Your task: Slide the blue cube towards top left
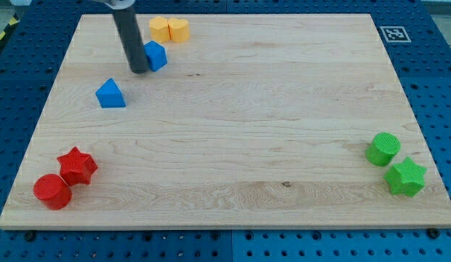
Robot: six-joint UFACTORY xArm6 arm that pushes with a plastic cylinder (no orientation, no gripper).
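Gripperless, holding nothing, the end effector's tip (140, 70) touches the blue cube (156, 55) on its left, near the worktop's (233, 109) top left; pushing up-left likely needs it repositioned right of the cube.

Scene evenly and brightly lit, apparently from overhead. Shadows kept short and soft: a faint one is cast just under the red cylinder (52, 191) and the green star (406, 177). No hard glare is seen on the wooden board (233, 131). Focus is held sharp throughout; the board's edges are rendered slightly keystoned.
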